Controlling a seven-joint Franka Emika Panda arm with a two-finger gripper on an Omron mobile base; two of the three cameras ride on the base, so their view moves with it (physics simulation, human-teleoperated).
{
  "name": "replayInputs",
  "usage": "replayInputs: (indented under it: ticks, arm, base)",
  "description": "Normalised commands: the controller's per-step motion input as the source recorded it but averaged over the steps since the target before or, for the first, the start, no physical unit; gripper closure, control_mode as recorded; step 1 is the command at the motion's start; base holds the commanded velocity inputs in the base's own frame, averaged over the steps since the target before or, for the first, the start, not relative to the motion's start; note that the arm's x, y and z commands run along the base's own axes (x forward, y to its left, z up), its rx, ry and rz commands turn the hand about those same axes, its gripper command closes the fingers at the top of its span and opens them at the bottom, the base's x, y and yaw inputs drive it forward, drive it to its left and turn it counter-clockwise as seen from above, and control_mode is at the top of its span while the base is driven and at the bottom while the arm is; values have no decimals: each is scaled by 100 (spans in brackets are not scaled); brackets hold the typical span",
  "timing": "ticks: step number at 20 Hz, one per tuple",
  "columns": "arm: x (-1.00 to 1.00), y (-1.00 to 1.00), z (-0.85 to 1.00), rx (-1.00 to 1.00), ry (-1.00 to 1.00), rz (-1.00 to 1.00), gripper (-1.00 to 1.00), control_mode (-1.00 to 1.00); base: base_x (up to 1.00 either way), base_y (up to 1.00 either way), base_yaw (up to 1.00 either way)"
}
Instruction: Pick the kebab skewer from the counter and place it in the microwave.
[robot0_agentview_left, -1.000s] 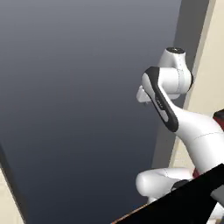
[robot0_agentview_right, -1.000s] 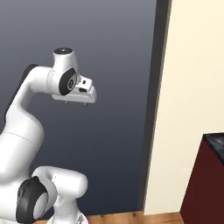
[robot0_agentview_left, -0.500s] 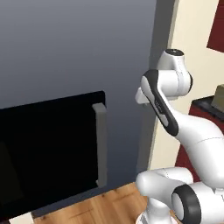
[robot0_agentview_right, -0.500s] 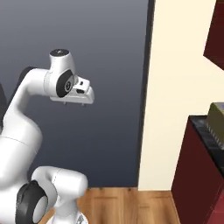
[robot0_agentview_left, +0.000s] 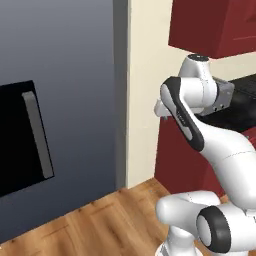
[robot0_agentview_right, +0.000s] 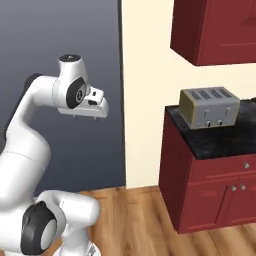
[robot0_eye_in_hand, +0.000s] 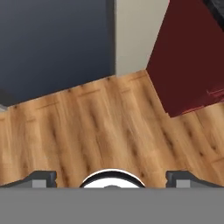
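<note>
While the gripper (robot0_eye_in_hand: 112, 177) is held released and empty above the wooden floor (robot0_eye_in_hand: 100, 131), the counter (robot0_agentview_right: 215, 137) is seen right of the toaster-facing arm; no kebab skewer can be located yet.

No readable text, label, brand, number or sign appears on anything in these views.
</note>
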Motion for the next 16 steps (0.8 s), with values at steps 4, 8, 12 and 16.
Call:
replayInputs:
  ticks: [4, 8, 12, 16]
  arm:
    - [0, 0, 0, 0, 0, 0, -100, 100]
    - [0, 0, 0, 0, 0, 0, -100, 100]
    - [0, 0, 0, 0, 0, 0, -100, 100]
    - [0, 0, 0, 0, 0, 0, -100, 100]
  base:
    - [-100, -31, 46]
    - [-100, -39, 58]
    - [-100, -46, 68]
    - [-98, -52, 83]
